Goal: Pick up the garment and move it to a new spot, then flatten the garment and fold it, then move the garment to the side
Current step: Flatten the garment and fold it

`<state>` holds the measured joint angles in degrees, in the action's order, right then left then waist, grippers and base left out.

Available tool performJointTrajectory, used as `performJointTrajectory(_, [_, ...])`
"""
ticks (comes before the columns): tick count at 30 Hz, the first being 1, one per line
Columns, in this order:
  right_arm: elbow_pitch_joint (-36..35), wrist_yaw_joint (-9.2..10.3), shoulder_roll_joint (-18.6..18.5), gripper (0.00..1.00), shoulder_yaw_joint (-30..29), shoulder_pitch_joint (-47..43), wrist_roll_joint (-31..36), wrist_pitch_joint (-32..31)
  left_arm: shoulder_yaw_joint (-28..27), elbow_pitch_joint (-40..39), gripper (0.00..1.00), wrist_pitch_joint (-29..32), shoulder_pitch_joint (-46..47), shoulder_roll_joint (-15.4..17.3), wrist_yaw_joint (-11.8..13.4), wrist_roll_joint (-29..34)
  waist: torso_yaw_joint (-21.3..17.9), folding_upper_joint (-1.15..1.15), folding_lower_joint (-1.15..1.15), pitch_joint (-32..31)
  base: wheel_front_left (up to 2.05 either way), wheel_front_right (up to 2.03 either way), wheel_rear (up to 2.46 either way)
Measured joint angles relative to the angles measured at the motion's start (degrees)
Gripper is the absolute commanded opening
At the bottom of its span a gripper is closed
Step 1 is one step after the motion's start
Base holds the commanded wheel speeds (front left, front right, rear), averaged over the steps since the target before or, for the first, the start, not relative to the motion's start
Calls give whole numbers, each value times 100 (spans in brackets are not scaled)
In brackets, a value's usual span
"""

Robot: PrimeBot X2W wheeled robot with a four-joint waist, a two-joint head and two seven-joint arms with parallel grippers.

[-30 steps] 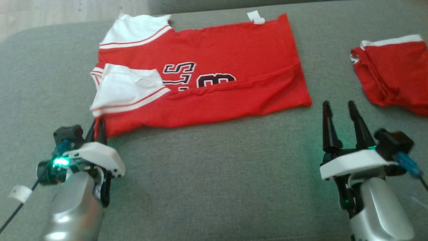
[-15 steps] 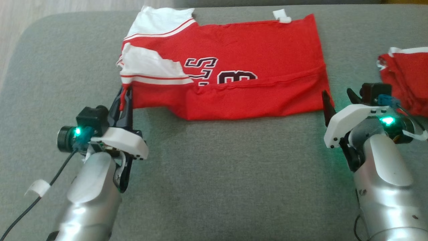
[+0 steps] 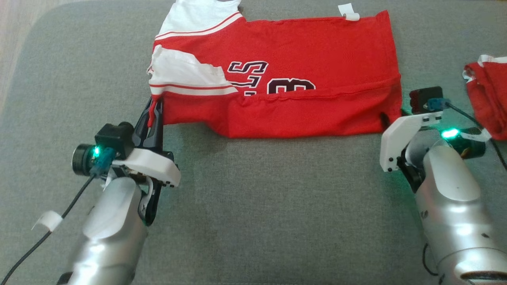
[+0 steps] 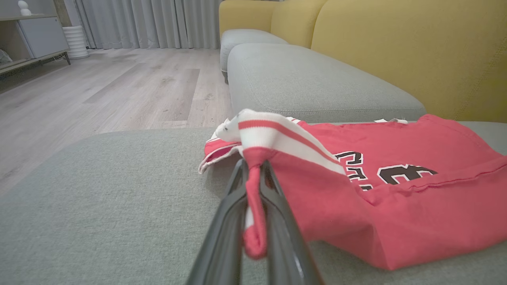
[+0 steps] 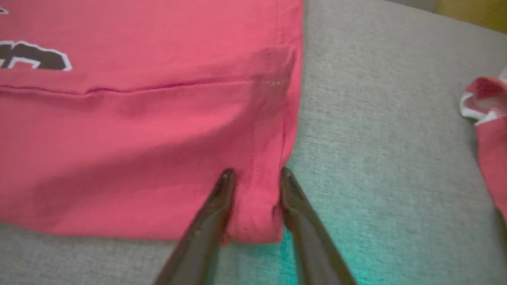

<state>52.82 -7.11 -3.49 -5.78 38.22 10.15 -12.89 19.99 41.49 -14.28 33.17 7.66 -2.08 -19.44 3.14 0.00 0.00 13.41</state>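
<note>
While the left gripper (image 4: 253, 168) pinches the garment (image 4: 396, 206), the right wrist view reveals the right gripper (image 5: 256, 172) spread astride its corner.

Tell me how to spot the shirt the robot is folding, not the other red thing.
Find the grey cushion. The shirt lies spread out across its far middle. Unlike the small crumpled red cloth at the robot's right, it has wide white sleeves and dark numbers on it.

Bare cushion (image 3: 257, 206) lies open left of the right gripper (image 5: 253, 172); another shirt (image 3: 487, 107) lies near on its right.
</note>
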Motion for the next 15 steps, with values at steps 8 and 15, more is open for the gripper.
performJointTrajectory(8, [146,0,36,0,-2,16,-45,256,8,110,0,0,2,45,5,0,-19,0,1,-73,0,0,0])
performJointTrajectory(15, [300,0,34,0,-192,-272,-229,628,16,369,0,11,-97,163,57,-9,-95,0,1,-382,0,0,0])
